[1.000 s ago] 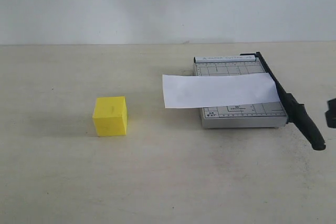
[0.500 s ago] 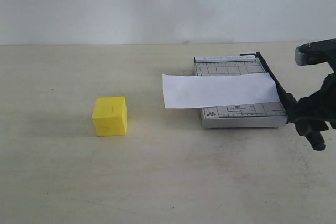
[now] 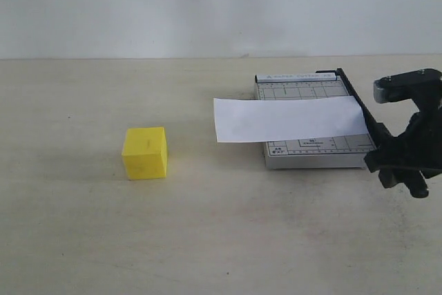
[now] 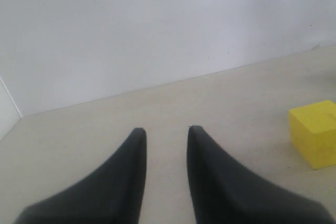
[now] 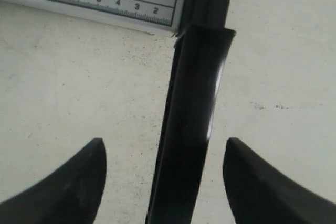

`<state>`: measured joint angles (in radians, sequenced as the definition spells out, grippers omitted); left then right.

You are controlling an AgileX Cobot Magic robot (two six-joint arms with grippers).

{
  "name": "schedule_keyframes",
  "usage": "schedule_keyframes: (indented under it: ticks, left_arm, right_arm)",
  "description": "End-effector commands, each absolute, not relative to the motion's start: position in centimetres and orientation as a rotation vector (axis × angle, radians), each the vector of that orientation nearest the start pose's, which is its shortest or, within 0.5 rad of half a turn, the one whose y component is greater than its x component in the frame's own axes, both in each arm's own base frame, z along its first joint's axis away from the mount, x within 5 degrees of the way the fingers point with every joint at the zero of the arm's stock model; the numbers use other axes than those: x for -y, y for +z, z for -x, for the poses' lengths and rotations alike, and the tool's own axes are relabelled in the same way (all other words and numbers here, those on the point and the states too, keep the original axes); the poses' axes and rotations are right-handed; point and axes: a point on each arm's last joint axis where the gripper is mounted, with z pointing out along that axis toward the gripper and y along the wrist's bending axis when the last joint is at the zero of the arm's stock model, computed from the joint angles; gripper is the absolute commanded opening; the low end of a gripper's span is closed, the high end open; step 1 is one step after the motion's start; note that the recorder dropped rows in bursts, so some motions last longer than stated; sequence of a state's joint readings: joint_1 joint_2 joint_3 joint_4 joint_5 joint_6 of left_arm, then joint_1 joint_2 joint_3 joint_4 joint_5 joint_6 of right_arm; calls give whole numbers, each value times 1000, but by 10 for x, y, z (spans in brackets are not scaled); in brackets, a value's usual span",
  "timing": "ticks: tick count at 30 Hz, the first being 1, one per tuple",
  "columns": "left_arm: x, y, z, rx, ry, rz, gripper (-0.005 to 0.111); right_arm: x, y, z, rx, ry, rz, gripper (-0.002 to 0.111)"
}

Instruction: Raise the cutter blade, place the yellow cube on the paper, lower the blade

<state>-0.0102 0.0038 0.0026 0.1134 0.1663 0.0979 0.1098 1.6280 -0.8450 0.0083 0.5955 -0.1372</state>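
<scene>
1. on the right side of the table (image 3: 207,233), the right claw (image 3: 402,174) is down over the handle end of the cutter blade (image 3: 358,105).
2. its wrist view shows the two fingers spread wide, one on each side of the thick black handle. there is bare table between each finger and the handle, so nothing is pinched.
3. the cutter blade lies flat along the right edge of the grey cutter board (image 3: 304,88), not raised. its handle reaches past the board's near corner onto the table.
4. the paper (image 3: 286,119) lies flat across the cutter board. its right end meets the blade and its left end hangs over the board's left edge above the table.
5. the yellow cube (image 3: 145,153) sits upright on the table, well apart from the paper and to its left.
6. the left claw (image 4: 166,131) shows only in its own wrist view. its fingers are parted by a narrow gap, it holds nothing, and the yellow cube is off to one side, not touched.
</scene>
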Motion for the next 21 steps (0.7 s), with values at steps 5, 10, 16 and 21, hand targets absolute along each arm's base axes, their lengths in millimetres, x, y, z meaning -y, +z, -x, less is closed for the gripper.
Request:
schedule_keyframes:
  ticks: [5,10,16,21]
  left_arm:
    - [-1,199,-56,-1634,166,-168,26]
    - [-1,199,-56,-1634,166,-168,26]
    - [-1,199,-56,-1634,166,-168,26]
    - [-1,199,-56,-1634,166,-168,26]
  right_arm:
    - [-32,161,-291,-2833,-12,370,54]
    - [-32,161,-291,-2839,-17,376,12]
    - [-32,165,-291,-2822,-17,373,0]
    - [-31,194,-288,-2695,-20,356,0]
